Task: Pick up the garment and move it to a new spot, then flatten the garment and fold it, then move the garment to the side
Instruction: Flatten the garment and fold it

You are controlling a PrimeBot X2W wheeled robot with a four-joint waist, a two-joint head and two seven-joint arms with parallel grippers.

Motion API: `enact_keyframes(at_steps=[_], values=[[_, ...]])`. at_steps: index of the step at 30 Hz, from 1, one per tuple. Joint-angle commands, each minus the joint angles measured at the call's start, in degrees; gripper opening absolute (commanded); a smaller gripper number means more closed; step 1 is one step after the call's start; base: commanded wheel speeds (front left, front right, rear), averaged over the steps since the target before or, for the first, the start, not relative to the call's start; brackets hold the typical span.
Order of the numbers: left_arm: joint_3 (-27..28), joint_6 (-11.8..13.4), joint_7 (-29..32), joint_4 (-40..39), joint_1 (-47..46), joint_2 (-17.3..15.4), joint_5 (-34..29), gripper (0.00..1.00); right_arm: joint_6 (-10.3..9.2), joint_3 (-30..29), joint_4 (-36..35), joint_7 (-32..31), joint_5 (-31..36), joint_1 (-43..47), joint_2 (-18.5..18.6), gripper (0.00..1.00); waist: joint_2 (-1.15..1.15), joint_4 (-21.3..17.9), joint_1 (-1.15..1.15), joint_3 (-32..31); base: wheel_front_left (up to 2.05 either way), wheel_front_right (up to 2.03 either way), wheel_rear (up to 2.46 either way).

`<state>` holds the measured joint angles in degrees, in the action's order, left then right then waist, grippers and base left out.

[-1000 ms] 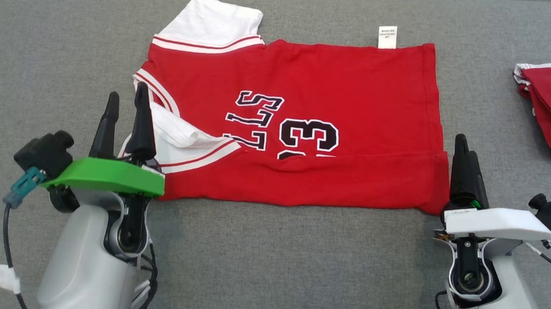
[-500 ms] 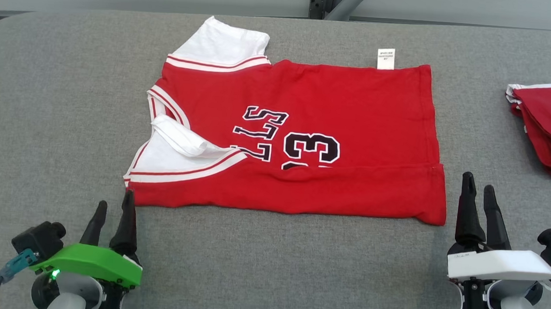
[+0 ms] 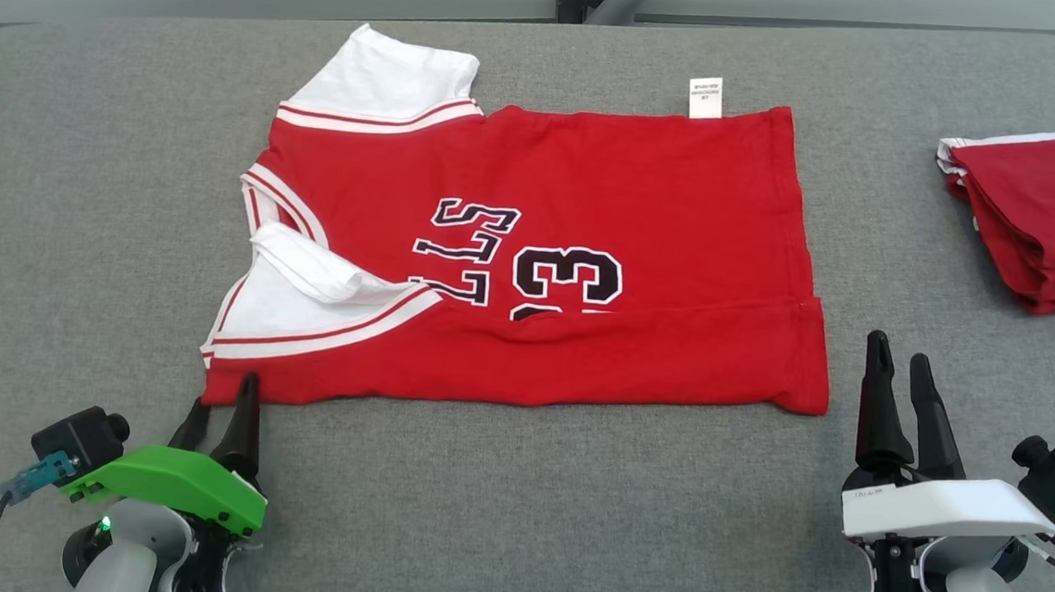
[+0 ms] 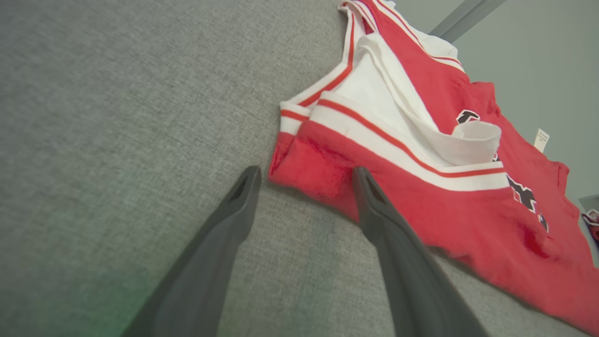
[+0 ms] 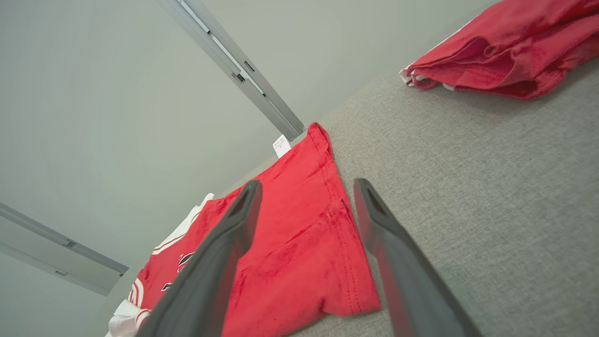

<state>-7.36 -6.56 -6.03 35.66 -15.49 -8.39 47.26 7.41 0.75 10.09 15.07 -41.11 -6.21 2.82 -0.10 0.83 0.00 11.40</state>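
Garment (image 3: 531, 241), a red jersey with white, red-striped sleeves, lies spread across the middle of the grey padded surface (image 3: 512, 518). Its collar end is toward the robot's left and its hem toward the right. Its near long edge is folded up over the front, hiding the lower part of the black lettering and of the number 33 (image 3: 568, 276). 1 white sleeve (image 3: 385, 72) sticks out at the far left corner; the other is bunched at the near left. A small white label (image 3: 705, 98) pokes out past the far edge.

The left gripper (image 3: 222, 393) sits low at the near left corner of the jersey, its 2 dark fingers spread wide and holding nothing. In the left wrist view 1 finger's tip overlaps the red folded edge by the corner while the other is over bare grey cloth; whether either touches cannot be told. The right gripper (image 3: 898, 350) stands just beside the near right corner, off the cloth to its right, its jaws likewise wide apart and empty. In the right wrist view that corner shows between its 2 fingers. A second red garment (image 3: 1034, 220), folded into a stack with a white edge, rests well apart at the far right of the surface.
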Motion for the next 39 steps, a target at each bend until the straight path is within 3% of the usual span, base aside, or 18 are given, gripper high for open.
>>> enact_keyframes(at_steps=[1, 3, 4, 5, 6, 7, 8, 15, 26, 27, 28, 31, 39], values=[[0.12, 0.03, 0.99, 1.44, -1.23, -0.42, 0.85, 1.00, 0.13, 0.04, -0.11, 0.15, 0.62, -0.45, 0.16, 1.00, 0.10, -1.04, 0.00, 0.81, 0.00, 0.00, 0.00], [-0.15, -0.07, 1.79, 2.93, -1.80, -0.58, 1.10, 0.95, 0.13, 0.04, 0.01, 0.15, 0.66, -0.49, 0.16, 1.00, 0.10, -1.52, 0.00, 1.08, 0.00, 0.00, 0.00], [-0.24, -0.09, 2.12, 3.56, -2.06, -0.59, 1.26, 0.78, 0.13, 0.01, 0.07, 0.15, 0.67, -0.51, 0.16, 1.00, 0.10, -1.73, 0.00, 1.19, 0.00, 0.00, 0.00], [-0.31, -0.17, 2.12, 3.99, -2.29, -0.59, 1.41, 0.53, 0.13, -0.03, 0.17, 0.15, 0.65, -0.53, 0.16, 1.00, 0.10, -1.91, 0.00, 1.27, 0.00, 0.00, 0.00], [-0.36, -0.24, 1.92, 4.34, -2.55, -0.53, 1.47, 0.38, 0.13, -0.06, 0.34, 0.15, 0.67, -0.54, 0.16, 1.00, 0.10, -2.05, 0.00, 1.35, 0.00, 0.00, 0.00], [-0.43, -0.32, 1.63, 4.71, -2.76, -0.50, 1.45, 0.12, 0.13, 0.00, 0.64, 0.15, 0.75, -0.49, 0.16, 1.00, 0.10, -2.16, 0.00, 1.39, 0.00, 0.00, 0.00], [-0.71, -0.38, 1.12, 5.14, -3.09, -0.34, 1.38, 0.00, 0.13, 0.11, 1.90, 0.15, 0.86, -0.26, 0.16, 1.00, 0.10, -2.22, 0.00, 1.40, 0.00, 0.00, 0.00], [-1.47, -0.80, -3.33, 3.08, -3.39, -0.36, 1.12, 0.00, 0.08, 1.21, 11.80, 0.15, 1.91, -2.38, 0.16, 1.00, 0.10, -0.94, 0.00, 0.93, 0.00, 0.00, 0.00], [-3.59, -0.90, -5.25, -2.43, -1.48, -0.26, 1.08, 0.00, 0.08, 4.66, 26.96, -0.62, 0.59, -9.33, 0.06, 0.99, 0.10, 1.73, 0.00, 0.02, 0.00, 0.00, 0.00], [-3.66, -0.90, -5.41, -2.86, -1.33, -0.43, 0.96, 0.00, 0.08, 5.03, 28.04, -0.62, -0.58, -9.86, 0.02, 0.64, 0.10, 1.88, 0.00, -0.12, 0.00, 0.00, 0.00], [-3.68, -0.90, -5.58, -3.19, -1.16, -0.54, 0.92, 0.00, 0.08, 5.50, 29.10, -0.62, -1.78, -10.41, -0.07, 0.44, 0.10, 1.97, 0.00, -0.24, 0.00, 0.00, 0.00], [-3.57, -0.89, -5.74, -4.00, -0.68, -0.89, 0.92, 0.00, 0.08, 6.74, 32.42, -0.74, -5.13, -11.77, -0.25, 0.00, 0.10, 2.11, 0.00, -0.73, 0.00, 0.00, 0.00], [-4.15, -0.82, -5.98, -7.36, 1.52, -1.55, 0.65, 0.00, 0.09, 10.12, 32.18, -0.49, -10.58, -11.88, -0.23, 0.00, 0.10, 1.89, 0.00, -2.52, 0.00, 0.00, 0.00]])
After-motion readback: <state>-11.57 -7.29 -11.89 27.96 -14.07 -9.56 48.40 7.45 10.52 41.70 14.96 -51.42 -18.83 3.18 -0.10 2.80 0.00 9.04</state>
